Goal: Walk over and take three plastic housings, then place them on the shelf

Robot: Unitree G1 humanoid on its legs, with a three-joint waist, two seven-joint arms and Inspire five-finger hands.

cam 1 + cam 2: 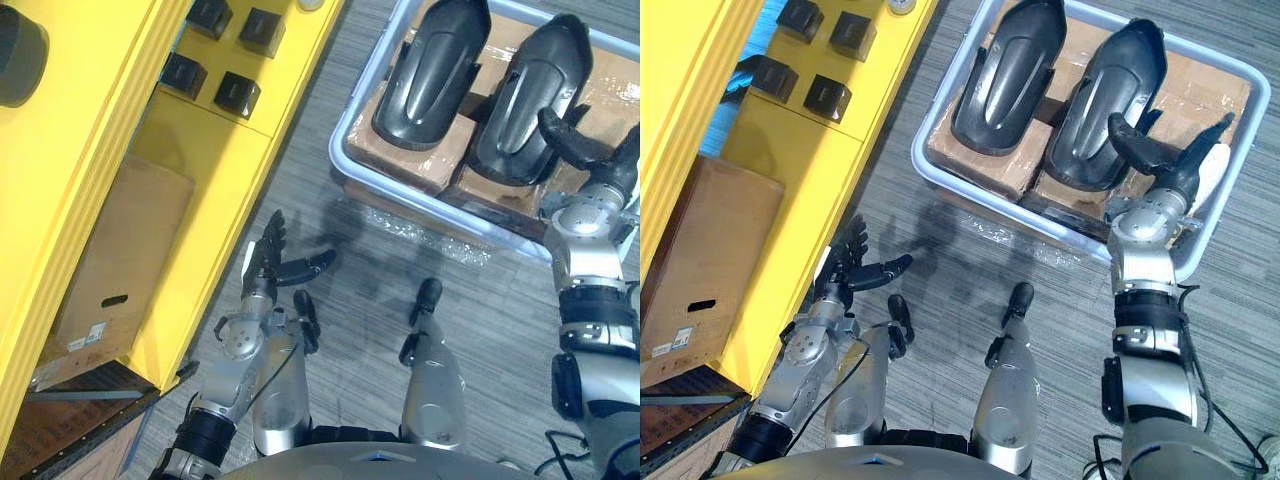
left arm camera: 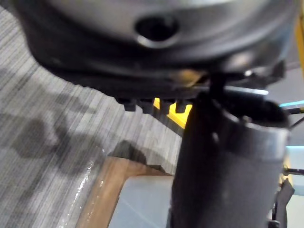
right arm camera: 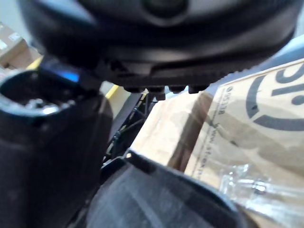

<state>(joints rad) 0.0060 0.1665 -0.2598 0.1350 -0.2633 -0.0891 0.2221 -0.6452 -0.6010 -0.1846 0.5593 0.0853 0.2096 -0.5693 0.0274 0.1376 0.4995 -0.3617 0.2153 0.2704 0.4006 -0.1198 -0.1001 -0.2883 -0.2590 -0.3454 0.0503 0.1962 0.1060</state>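
As the head camera is looking down, I am counting two plastic housings, the left housing [image 1: 430,70] and the right housing [image 1: 525,95]. Both are dark, glossy, elongated shells with rounded ends. They are lying side by side at far right on taped brown cardboard [image 1: 420,155] inside one pale, round-cornered plastic bin [image 1: 338,145].

The right hand [image 1: 1170,175] is reaching over the bin's near edge, fingers straight and thumb spread above the near end of the right housing; I cannot tell whether it is touching.

The left hand [image 1: 270,265] is hanging wide and empty over grey ribbed carpet [image 1: 380,260], beside the smooth yellow shelf [image 1: 230,170] at left. That shelf is carrying four small black blocks [image 1: 237,94] and one cardboard carton [image 1: 130,250].
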